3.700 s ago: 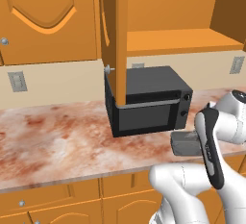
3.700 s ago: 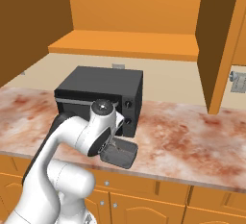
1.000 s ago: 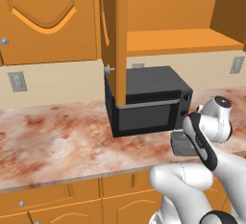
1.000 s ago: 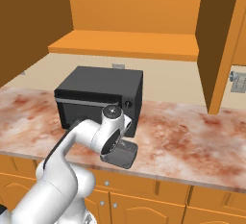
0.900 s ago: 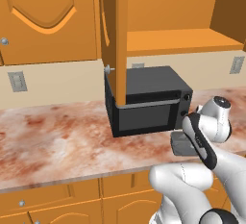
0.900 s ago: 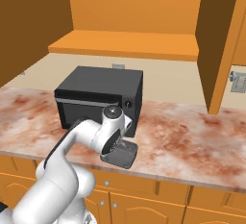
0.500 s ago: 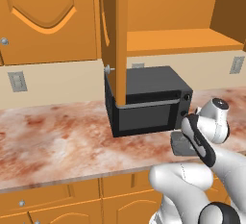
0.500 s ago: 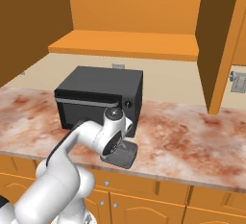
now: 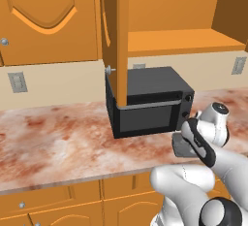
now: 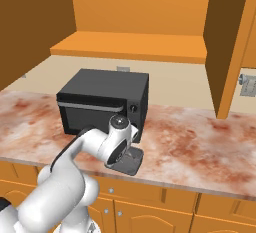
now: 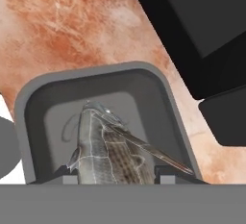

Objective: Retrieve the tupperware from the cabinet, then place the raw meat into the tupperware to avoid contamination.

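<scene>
Hand view: gripper clenched on raw fish, hanging over the tupperware interior. Tupperware rests on marbled counter; black microwave at 2 o'clock.

Microwave close behind tupperware

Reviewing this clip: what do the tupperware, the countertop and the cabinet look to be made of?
The tupperware: grey plastic, smooth and matte, with softly rounded moulded corners. The countertop: likely polished stone or a laminate imitating it, mottled red-brown and cream. The cabinet: orange-brown wood by its look, with an arched raised panel and a small silver knob; no grain shows, so it may be painted.
</scene>
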Available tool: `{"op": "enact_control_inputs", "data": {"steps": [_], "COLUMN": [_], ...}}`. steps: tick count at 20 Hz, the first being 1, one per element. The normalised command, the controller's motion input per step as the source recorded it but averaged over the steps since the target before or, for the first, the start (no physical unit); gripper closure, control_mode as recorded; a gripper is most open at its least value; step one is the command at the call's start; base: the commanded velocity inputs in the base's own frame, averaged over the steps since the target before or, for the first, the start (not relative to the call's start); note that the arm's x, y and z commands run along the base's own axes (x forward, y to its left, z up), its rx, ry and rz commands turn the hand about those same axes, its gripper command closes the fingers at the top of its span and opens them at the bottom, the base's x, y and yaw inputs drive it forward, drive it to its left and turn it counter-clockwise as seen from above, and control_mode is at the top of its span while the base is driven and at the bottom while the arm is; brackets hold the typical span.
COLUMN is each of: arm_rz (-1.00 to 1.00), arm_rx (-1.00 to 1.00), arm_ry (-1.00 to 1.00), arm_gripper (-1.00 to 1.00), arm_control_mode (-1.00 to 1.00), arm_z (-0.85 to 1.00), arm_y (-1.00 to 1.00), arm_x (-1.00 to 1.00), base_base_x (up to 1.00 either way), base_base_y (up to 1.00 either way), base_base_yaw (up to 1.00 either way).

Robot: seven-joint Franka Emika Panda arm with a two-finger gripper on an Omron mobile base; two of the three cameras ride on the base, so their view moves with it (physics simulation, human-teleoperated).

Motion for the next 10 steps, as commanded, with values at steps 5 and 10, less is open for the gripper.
{"op": "enact_control_inputs", "data": {"steps": [5, 10], "arm_rz": [0.00, 0.00], "arm_rx": [0.00, 0.00], "arm_ry": [0.00, 0.00], "arm_gripper": [1.00, 1.00], "arm_control_mode": [-1.00, -1.00], "arm_z": [-0.11, -0.10], "arm_y": [-0.01, -0.03], "arm_x": [0.08, 0.08], "base_base_x": [0.00, 0.00], "base_base_y": [0.00, 0.00], "base_base_yaw": [0.00, 0.00]}}
